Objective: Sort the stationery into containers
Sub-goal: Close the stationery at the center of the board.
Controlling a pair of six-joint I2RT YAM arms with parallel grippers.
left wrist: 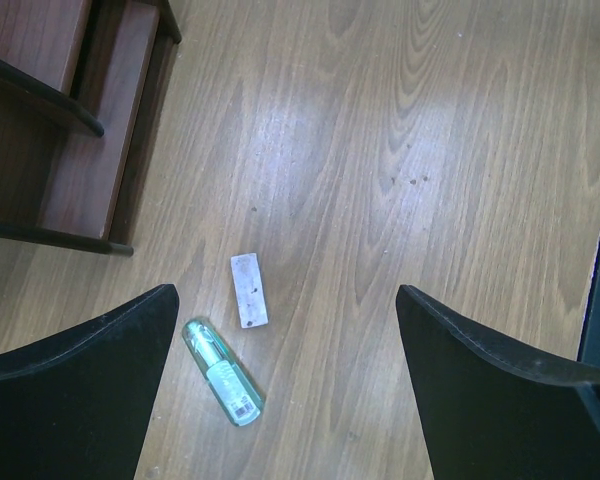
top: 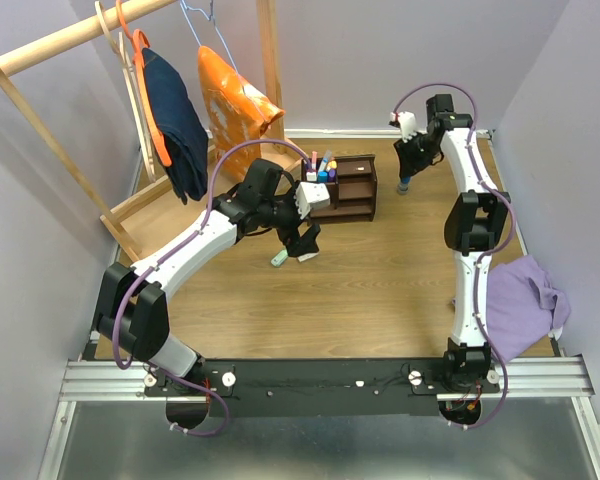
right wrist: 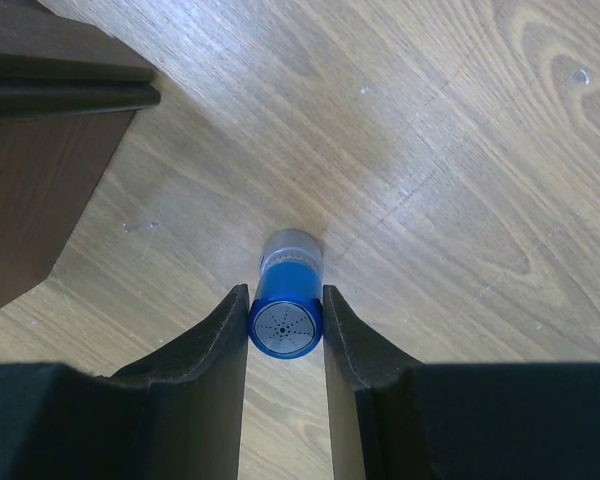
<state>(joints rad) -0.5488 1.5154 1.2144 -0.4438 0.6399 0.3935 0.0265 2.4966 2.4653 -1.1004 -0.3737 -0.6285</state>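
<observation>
The dark brown wooden organizer (top: pixel 352 190) stands at the table's back middle, with several pens (top: pixel 321 168) upright in its left compartment. My left gripper (top: pixel 302 243) is open and empty, hovering in front of it (left wrist: pixel 285 298). Below it a pale green eraser tube (left wrist: pixel 222 372) and a beige piece (left wrist: pixel 248 290) lie on the table, nearer the left finger. The green tube also shows in the top view (top: pixel 279 259). My right gripper (top: pixel 411 160) is shut on a blue marker (right wrist: pixel 288 325), upright with its tip on the table, right of the organizer (right wrist: pixel 40 150).
A pale wooden clothes rack (top: pixel 50 45) at the back left carries a dark blue garment (top: pixel 175 120) and an orange one (top: pixel 235 100). A purple cloth (top: pixel 520 300) lies at the right edge. Lilac walls close in the table.
</observation>
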